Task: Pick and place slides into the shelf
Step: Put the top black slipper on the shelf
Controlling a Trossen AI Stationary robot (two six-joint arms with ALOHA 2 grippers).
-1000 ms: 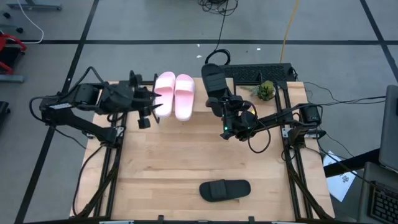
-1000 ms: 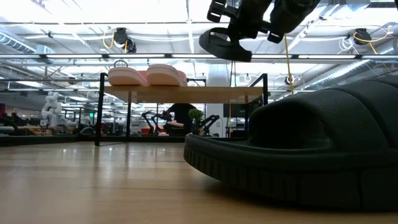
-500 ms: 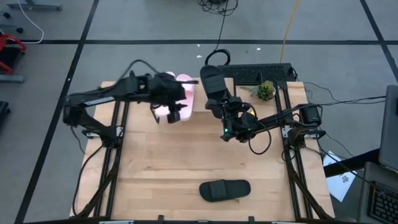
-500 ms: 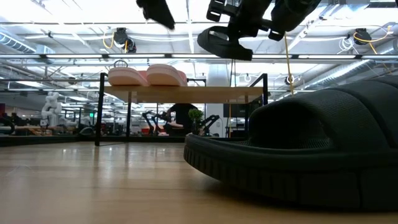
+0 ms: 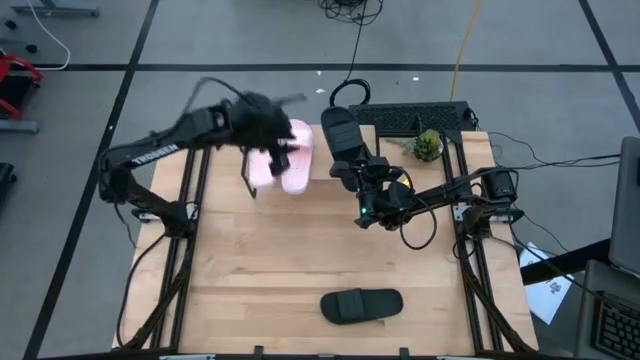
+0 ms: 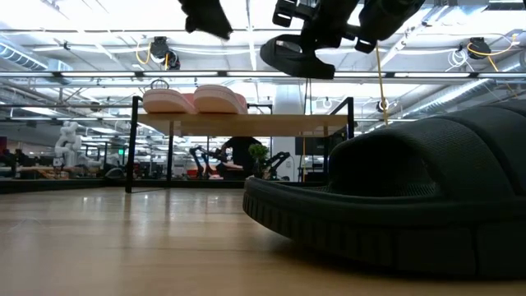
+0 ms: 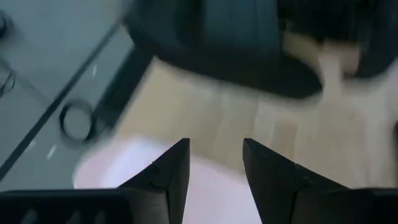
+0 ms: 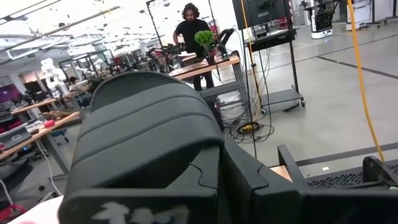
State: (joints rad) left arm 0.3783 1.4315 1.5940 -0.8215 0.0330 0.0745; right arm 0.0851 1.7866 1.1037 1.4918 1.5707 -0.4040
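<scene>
- Right gripper (image 5: 362,176) clamped on a black slide (image 5: 341,138), held up in the air just beside the pink pair, over the far part of the shelf (image 6: 246,123).
- Same held black slide in the low view (image 6: 297,57), hanging well above the shelf top, sole downward, slightly tilted.
- Wide ribbed strap of that slide (image 8: 146,130) filling the right wrist view, with dark gripper parts directly below it.
- Left gripper (image 5: 268,128) reaching over the pink slides (image 5: 283,157), blurred in the high view; fingers (image 7: 168,171) spread apart with nothing between them in the left wrist view.
- Pale pink below those fingers and a dark shape beyond, both too blurred to read further.
- Pink slides side by side, touching, on the shelf's plank top, seen as two rounded humps in the low view (image 6: 193,99).
- Second black slide (image 5: 361,305) lying alone on the wooden table (image 5: 270,270) near its front edge, well apart from the shelf; huge and close in the low view (image 6: 394,205).
- Small green plant (image 5: 427,146) at the far right corner of the table, near a black keyboard (image 5: 420,118).
- A person in dark clothes (image 8: 193,37) standing at a bench far back in the room.
</scene>
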